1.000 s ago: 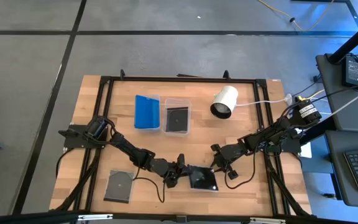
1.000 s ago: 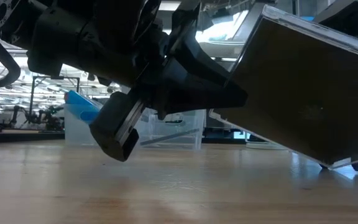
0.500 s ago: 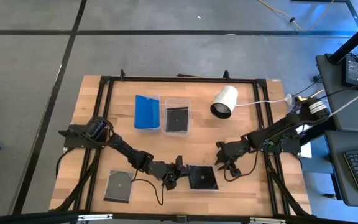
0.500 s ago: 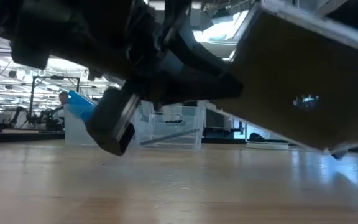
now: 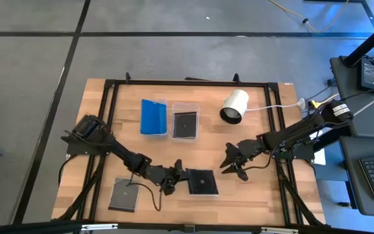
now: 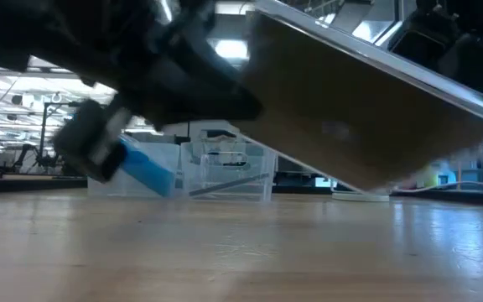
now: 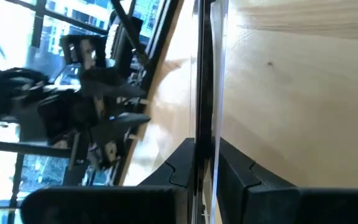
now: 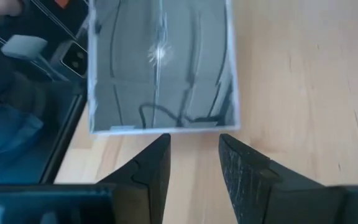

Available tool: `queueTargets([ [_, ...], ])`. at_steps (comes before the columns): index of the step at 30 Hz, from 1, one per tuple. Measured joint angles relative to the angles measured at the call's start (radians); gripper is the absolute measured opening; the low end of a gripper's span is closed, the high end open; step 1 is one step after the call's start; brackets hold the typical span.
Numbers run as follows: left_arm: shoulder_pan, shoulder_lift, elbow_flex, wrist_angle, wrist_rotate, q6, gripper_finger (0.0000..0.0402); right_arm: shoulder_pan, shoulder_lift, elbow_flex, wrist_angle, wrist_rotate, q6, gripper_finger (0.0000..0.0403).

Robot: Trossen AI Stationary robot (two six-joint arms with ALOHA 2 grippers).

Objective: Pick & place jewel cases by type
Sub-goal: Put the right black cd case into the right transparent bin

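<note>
Light wooden table [image 5: 97,159] with black frame rails, two clear tubs [image 5: 186,121] side by side, white cylinder [image 5: 234,106] lying beside them, dark jewel case [image 5: 124,194] flat near the front edge

The table [image 5: 97,159] front middle is crowded: the left gripper [image 5: 176,177] pinches a dark case [image 5: 202,182] by its edge, tilted and raised off the wood in the low view, and the right gripper [image 5: 232,162], fingers parted and empty, hangs just beyond it. A second dark case [image 5: 123,194] lies flat at the front left corner. At the back, two tubs stand side by side, one holding a blue case [image 5: 152,116], one a dark case [image 5: 185,123]; a white cylinder [image 5: 234,106] lies right of them. Bare wood runs between the tubs and the grippers, and at the front right
</note>
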Motion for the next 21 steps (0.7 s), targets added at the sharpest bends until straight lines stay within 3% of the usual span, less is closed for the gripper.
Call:
queueTargets([
  [7,-0.007,-0.170,-0.163,0.021,-0.090,-0.072,0.0033,-0.003,0.000,0.000,0.089,0.052,0.004,0.0139],
  [10,0.001,-0.246,-0.213,0.063,-0.077,-0.089,0.0033,-0.014,0.000,0.000,0.160,0.064,0.005,0.0139],
  [21,0.068,-0.358,-0.242,0.157,0.242,0.056,0.0033,-0.070,-0.001,0.003,0.591,0.047,-0.009,0.0139],
])
